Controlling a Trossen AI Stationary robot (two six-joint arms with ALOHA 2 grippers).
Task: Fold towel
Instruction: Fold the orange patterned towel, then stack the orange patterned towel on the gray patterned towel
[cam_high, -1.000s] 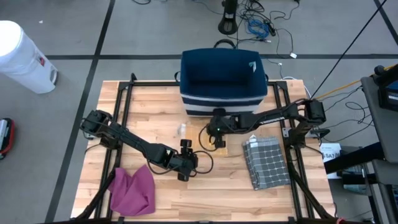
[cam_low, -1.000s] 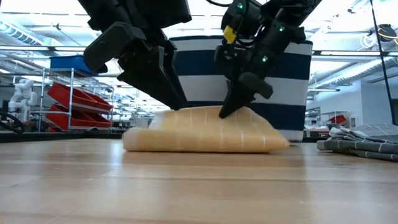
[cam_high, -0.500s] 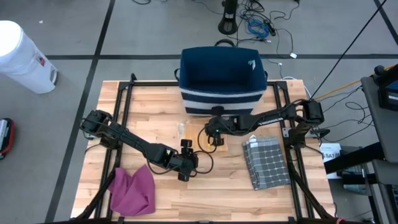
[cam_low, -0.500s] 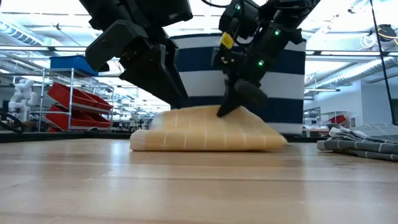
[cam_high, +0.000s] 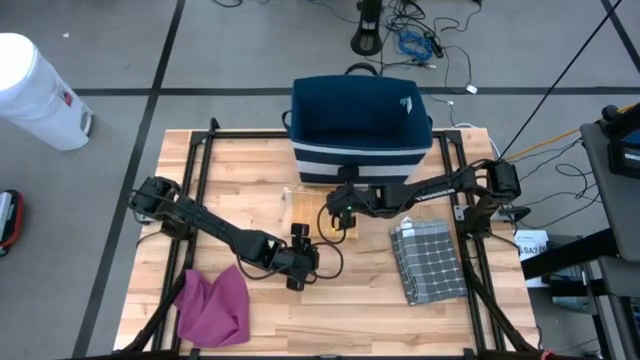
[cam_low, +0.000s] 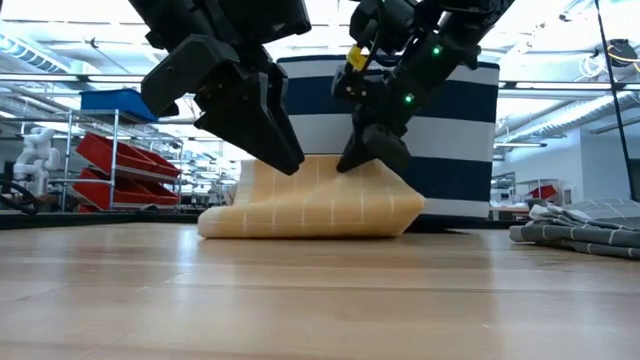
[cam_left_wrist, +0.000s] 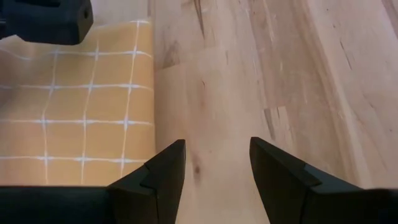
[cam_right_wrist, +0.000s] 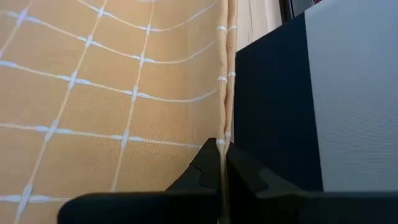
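While the yellow checked towel (cam_low: 310, 200) is lifted at one edge, the rest of it is left lying on the wooden table (cam_high: 380, 300), just in front of the navy striped bin (cam_high: 360, 125). The right gripper (cam_low: 362, 160) is seen pinched tight on the towel's raised edge, the cloth being caught between its closed fingers (cam_right_wrist: 214, 168). The left gripper (cam_left_wrist: 214, 168) is held with its jaws parted and nothing between them, over bare wood just beside the towel's border.
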